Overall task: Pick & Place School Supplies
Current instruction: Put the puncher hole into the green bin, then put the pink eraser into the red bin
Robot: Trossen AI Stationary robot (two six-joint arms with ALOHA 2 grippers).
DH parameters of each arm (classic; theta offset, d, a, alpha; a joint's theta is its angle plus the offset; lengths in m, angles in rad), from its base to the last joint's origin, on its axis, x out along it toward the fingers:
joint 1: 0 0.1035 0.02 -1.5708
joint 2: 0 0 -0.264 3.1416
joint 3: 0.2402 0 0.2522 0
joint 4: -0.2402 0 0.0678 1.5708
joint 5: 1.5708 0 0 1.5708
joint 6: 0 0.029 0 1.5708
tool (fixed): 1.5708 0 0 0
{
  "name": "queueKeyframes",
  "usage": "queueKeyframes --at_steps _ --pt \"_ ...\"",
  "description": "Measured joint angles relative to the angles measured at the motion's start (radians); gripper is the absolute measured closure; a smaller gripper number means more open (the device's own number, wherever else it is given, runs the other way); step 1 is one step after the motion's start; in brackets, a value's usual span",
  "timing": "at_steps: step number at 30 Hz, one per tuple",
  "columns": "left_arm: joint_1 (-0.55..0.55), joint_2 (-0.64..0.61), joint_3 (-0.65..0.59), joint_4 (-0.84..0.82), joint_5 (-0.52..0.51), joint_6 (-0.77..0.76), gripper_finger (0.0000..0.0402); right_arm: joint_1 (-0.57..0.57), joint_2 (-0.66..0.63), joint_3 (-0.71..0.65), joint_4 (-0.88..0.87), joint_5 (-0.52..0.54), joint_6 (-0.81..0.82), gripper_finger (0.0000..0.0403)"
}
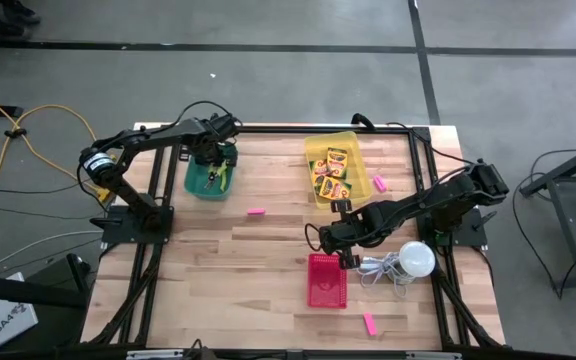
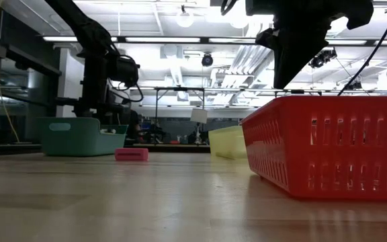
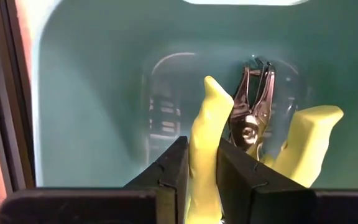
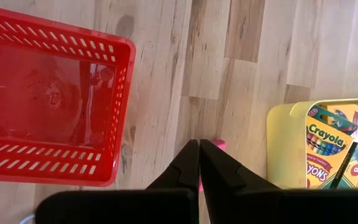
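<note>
My left gripper (image 1: 216, 170) hangs over the teal bin (image 1: 196, 185) at the back left. It is shut on a yellow-handled metal hand tool (image 3: 253, 118) whose metal head points down into the bin. My right gripper (image 1: 341, 237) hovers above the table between the red basket (image 1: 328, 280) and the yellow bin (image 1: 318, 150), which holds several crayon boxes (image 1: 332, 168). It is shut, with a bit of a pink eraser (image 4: 219, 144) showing on the table beyond its fingertips. Three pink erasers lie flat on the table: one at mid-table (image 1: 256, 212), one right of the yellow bin (image 1: 379, 183), one near the front edge (image 1: 368, 323). My left gripper pinches one of the tool's two yellow handles (image 3: 205, 134) between its two fingers, coming from above and pointing down. The other handle (image 3: 308, 140) stands free beside it. The tool hangs head-down inside the teal bin; whether its head touches the bin floor I cannot tell. My right gripper holds nothing, pointing down from above. Only a part of a pink eraser shows past its fingertips. The eraser is on the table.
A white round bulb (image 1: 415, 258) with coiled white cord lies right of the red basket, under the right arm. The red basket's inside (image 4: 39, 93) shows nothing in it. Bare wood lies at mid-table and front left.
</note>
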Motion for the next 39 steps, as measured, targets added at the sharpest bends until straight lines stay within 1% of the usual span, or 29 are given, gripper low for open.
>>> queueKeyframes --at_steps 3,11,17,21,27,32,36,39 --pt "0.0 0.0 0.0 0.009 -0.001 0.03 0.0327 0.0 0.0 0.0 0.0 0.0 0.0 0.0401" --pt "0.0 0.0 0.0 0.02 -0.001 0.034 0.0295 0.0 0.0 0.0 0.0 0.0 0.0 0.0401" --pt "0.0 0.0 0.0 0.02 -0.001 0.035 0.0293 0.0 0.0 0.0 -0.001 0.0 0.0 0.0401" --pt "0.0 -0.005 0.003 0.025 0.004 0.067 0.0293 0.0 0.0 0.0 -0.002 0.0 0.0 0.0401" --pt "-0.017 -0.062 0.003 0.039 0.006 0.119 0.0293 0.0 0.0 0.0 -0.006 0.0 -0.001 0.0401" --pt "-0.063 -0.142 0.004 0.064 0.005 0.193 0.0293 0.0 0.0 0.0 -0.005 0.0 -0.004 0.0401" --pt "-0.131 -0.196 0.005 0.097 0.029 0.277 0.0293 0.0 0.0 0.0 -0.005 0.0 -0.005 0.0401" --pt "-0.192 -0.224 0.005 0.123 0.044 0.301 0.0293 0.0 0.0 0.0 -0.004 0.0 -0.005 0.0401"
